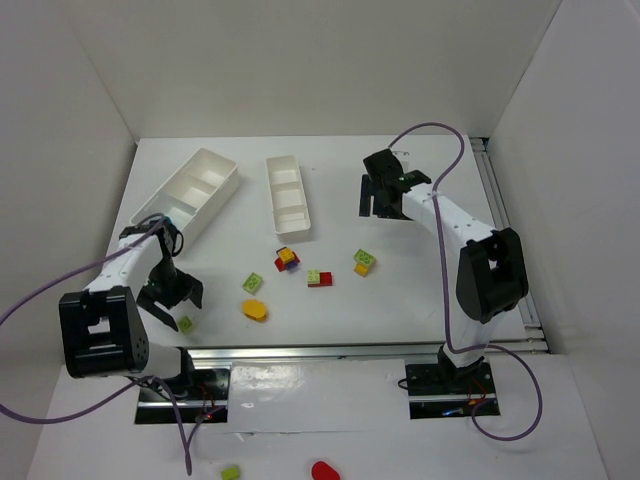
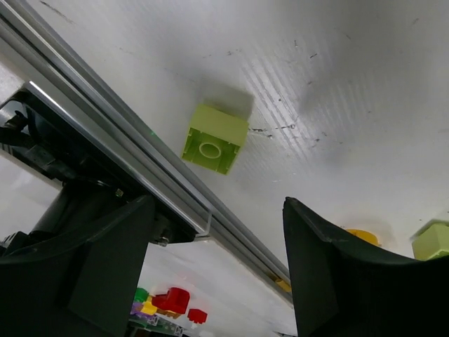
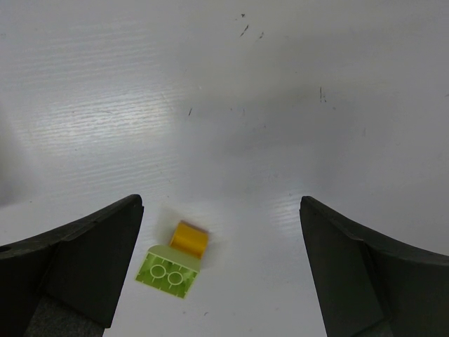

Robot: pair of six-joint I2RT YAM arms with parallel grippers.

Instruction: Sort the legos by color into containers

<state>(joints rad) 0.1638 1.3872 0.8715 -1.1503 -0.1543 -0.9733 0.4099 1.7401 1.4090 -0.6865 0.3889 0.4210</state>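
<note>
The legos lie loose at the table's front middle: a red, yellow and purple clump, a green and red pair, a green and yellow pair, a green brick, a yellow-orange piece and a small green brick. My left gripper is open and empty just beside that small green brick. My right gripper is open and empty, raised behind the green and yellow pair. The wide tray and the narrow tray stand at the back.
The table's metal front rail runs right beside the small green brick. A green brick and a red piece lie on the table in front of the rail. White walls close in the left, back and right sides.
</note>
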